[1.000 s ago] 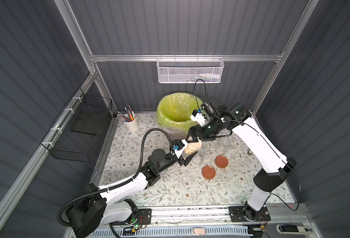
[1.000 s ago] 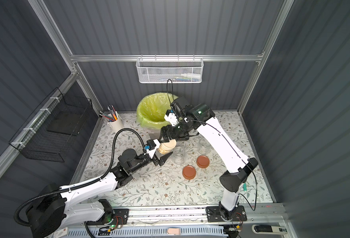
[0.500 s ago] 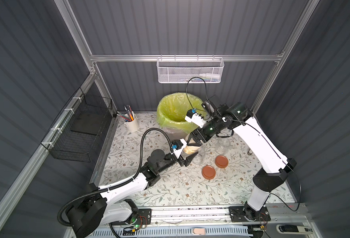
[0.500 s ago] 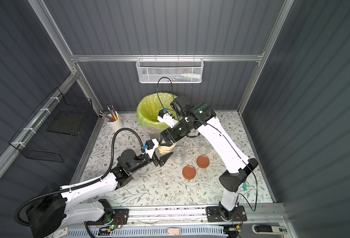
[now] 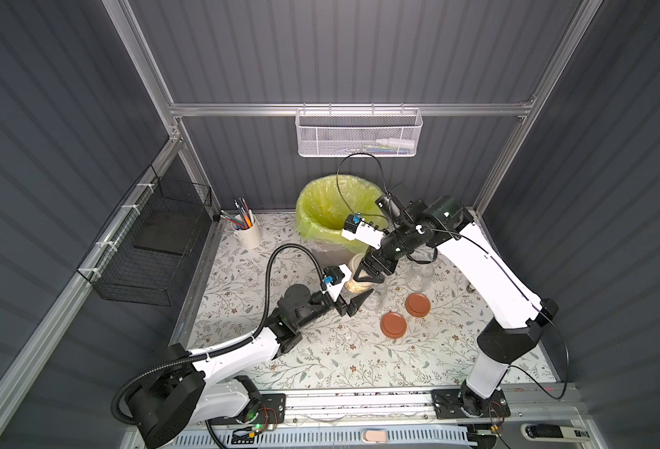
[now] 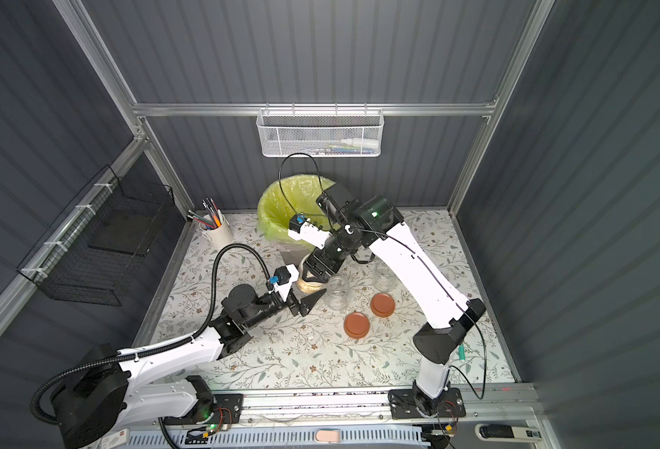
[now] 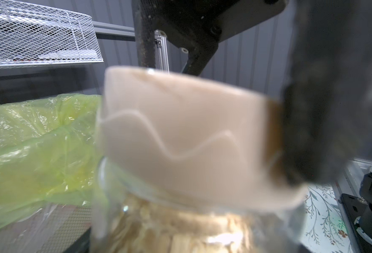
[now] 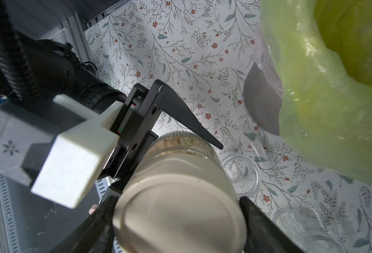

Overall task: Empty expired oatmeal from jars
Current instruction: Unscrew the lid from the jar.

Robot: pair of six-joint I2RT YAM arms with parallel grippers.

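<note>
A clear jar (image 5: 360,288) of pale oatmeal (image 7: 158,230) is held up above the table, just in front of the bin. My left gripper (image 5: 357,294) is shut on the jar's glass body from the side; one black finger (image 8: 180,114) lies along it. From above, my right gripper (image 8: 178,221) is shut on the jar's cream lid (image 8: 180,210), with a fingertip on either side. The lid (image 7: 180,135) sits on the jar's mouth. Two empty jars (image 5: 377,298) (image 5: 419,276) stand open to the right, also seen in a top view as the nearer jar (image 6: 338,293) and the farther jar (image 6: 385,276).
Two terracotta lids (image 5: 393,325) (image 5: 417,305) lie flat on the floral table, to the front right of the jars. The grey bin with a yellow-green bag (image 5: 320,217) stands right behind the jars. A white pen cup (image 5: 247,234) is at the back left.
My right wrist has turned on the cream lid, its white camera block swinging left toward the bin. The left arm and the jar have stayed put.
</note>
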